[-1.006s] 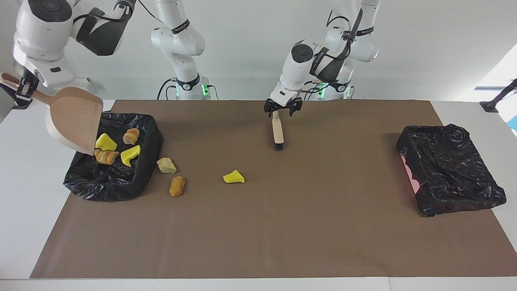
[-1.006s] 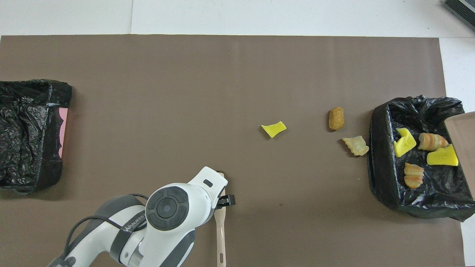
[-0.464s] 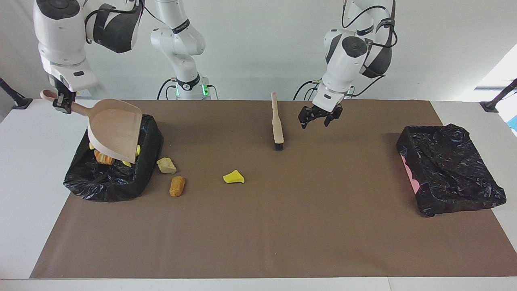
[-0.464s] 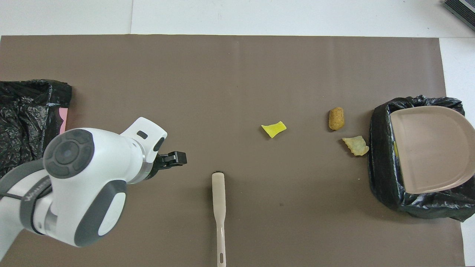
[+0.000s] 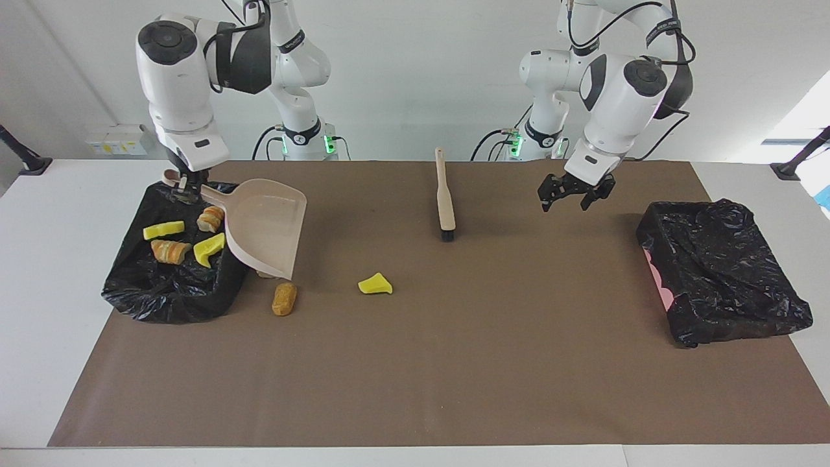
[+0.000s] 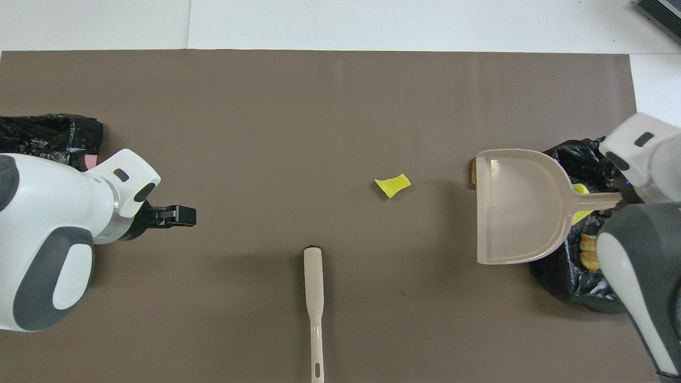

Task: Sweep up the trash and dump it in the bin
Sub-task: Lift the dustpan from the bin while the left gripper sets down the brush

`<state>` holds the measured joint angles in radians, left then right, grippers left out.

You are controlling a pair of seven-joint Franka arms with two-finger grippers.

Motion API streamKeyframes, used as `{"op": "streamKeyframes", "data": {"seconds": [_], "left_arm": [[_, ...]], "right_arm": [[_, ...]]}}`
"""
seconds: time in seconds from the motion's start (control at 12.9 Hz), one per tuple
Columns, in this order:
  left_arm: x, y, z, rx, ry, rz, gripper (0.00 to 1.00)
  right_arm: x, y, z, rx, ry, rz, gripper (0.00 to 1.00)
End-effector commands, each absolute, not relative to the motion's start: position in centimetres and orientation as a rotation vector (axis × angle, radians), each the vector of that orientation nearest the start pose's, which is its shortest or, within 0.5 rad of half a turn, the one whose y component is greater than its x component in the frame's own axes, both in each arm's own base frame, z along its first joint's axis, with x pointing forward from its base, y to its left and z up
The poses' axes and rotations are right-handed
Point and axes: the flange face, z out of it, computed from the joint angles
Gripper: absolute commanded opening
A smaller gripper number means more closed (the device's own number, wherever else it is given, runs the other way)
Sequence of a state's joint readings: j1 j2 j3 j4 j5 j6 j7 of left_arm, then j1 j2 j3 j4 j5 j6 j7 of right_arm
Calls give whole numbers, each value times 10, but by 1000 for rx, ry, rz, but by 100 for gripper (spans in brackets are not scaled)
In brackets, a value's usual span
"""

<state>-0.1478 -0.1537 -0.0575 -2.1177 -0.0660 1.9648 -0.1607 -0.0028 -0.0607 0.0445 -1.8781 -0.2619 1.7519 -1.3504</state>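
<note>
At the right arm's end of the table, right gripper [image 5: 185, 188] shut tight on the handle of the dustpan [image 5: 266, 227]. A second ago, dustpan tipped up high over the bin [image 5: 162, 298] – now swung off it, still held well up and almost flat over the mat [image 5: 415, 376] just beside the bin, open mouth toward the middle of the table. Empty inside.

Trash [image 5: 170, 251] in two groups, same as before. Four pieces down in the bin: two yellow, two stripy orange. Three pieces out on the mat: brown lump [image 5: 283, 298] near the bin, yellow wedge [image 5: 375, 284] more toward the middle, and tan lump [image 5: 262, 274] now mostly hidden under the dustpan's front edge.

Brush [image 5: 445, 201] flat on the mat, bristles pointing away from the robots, in the same spot as a second ago – then right under the left gripper [image 5: 570, 194], now alone. Left gripper gone from it, up in the air over bare mat, between the brush and the other bin [image 5: 720, 272] at the left arm's end. Fingers wide apart, nothing in them.
</note>
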Motion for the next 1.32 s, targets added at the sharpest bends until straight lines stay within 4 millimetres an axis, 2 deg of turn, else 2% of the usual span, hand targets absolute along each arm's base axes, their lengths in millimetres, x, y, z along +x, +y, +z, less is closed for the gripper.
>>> {"op": "streamKeyframes", "data": {"seconds": [0.0, 0.08, 0.31, 0.46, 0.62, 0.7, 0.85, 1.08, 1.24], "left_arm": [[501, -75, 518, -3151, 143, 29, 100], [503, -69, 532, -3130, 190, 31, 100], [507, -57, 585, -3104, 182, 3, 100], [509, -50, 614, -3096, 185, -23, 100], [513, -40, 618, -3071, 174, 13, 100], [519, -40, 625, -3072, 173, 7, 100], [529, -42, 638, -3075, 172, 6, 100], [519, -43, 632, -3078, 184, 40, 100], [508, -39, 625, -3074, 250, 78, 100]], "right_arm": [[549, 35, 506, -2546, -2038, 246, 0], [553, 50, 495, -2584, -1956, 214, 0], [563, 100, 472, -2717, -1694, 131, 0], [569, 124, 460, -2807, -1469, 51, 0], [570, 163, 449, -2874, -1302, -9, 0], [571, 177, 441, -2915, -1193, -11, 0], [568, 221, 437, -2965, -990, -59, 0], [563, 265, 434, -3038, -625, -123, 0], [563, 295, 432, -3048, -443, -157, 0]]}}
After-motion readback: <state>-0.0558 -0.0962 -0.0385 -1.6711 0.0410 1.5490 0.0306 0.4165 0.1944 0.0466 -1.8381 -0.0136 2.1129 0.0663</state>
